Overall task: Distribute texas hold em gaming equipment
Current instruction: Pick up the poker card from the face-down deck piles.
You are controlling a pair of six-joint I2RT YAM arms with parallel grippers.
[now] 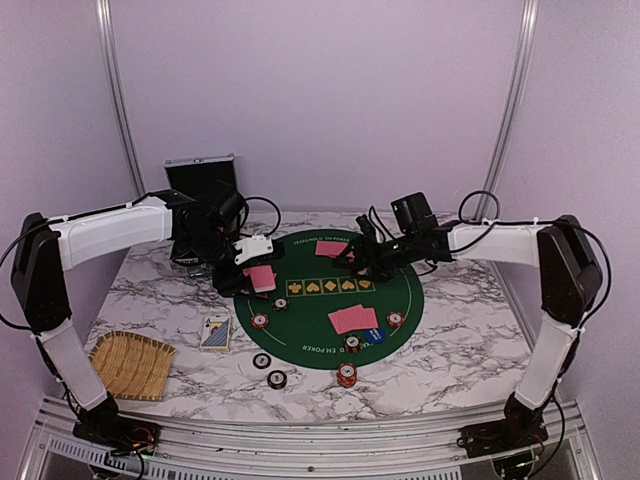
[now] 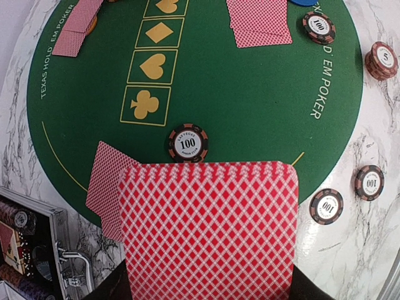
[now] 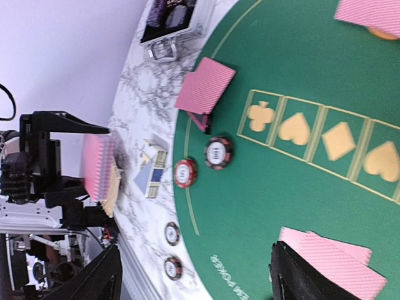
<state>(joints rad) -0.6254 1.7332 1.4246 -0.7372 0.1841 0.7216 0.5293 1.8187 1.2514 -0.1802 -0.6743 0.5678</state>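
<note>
Left wrist view: left gripper (image 2: 203,290) is clamped on the red-backed deck (image 2: 209,228), and a 100 chip (image 2: 187,143) lies on the green mat (image 2: 250,112) at the deck's 12 o'clock. Right gripper (image 3: 194,281) stands wide open and empty, with two face-down cards (image 3: 340,265) just beside its finger at 3 o'clock.

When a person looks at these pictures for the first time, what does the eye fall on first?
The round green poker mat in the middle of the marble table draws the eye first, with poker chips dotted around its near edge. Next comes the left gripper, shut on a stack of red-backed cards above the mat's left edge. The right gripper hangs open over the mat's far side.
</note>
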